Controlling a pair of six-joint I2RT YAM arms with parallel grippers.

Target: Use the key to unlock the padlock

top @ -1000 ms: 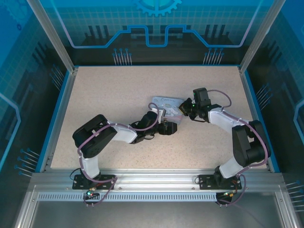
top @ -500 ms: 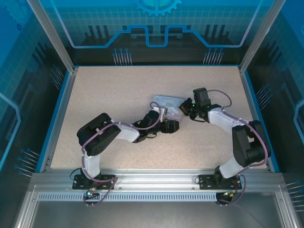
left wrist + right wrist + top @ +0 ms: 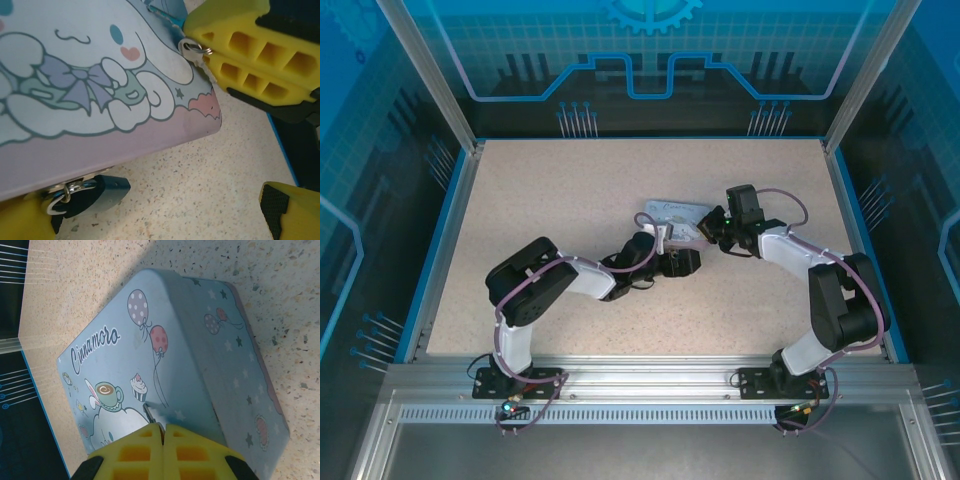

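The pale blue tin (image 3: 200, 365) carries dark script reading "Cinnamoro", toward twelve o'clock on its lid; any further letters seem illegible.

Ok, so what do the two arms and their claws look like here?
The left arm and right arm have white shells and black joints, each trailed by a looping purplish cable. Both the left claw and right claw have chunky yellow fingers edged in black; the right's show rectangular hollow cells.

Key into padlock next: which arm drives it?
Right. The right gripper is shut on the key, by the tin. The left gripper is open beside the padlock, likely better for steadying it.
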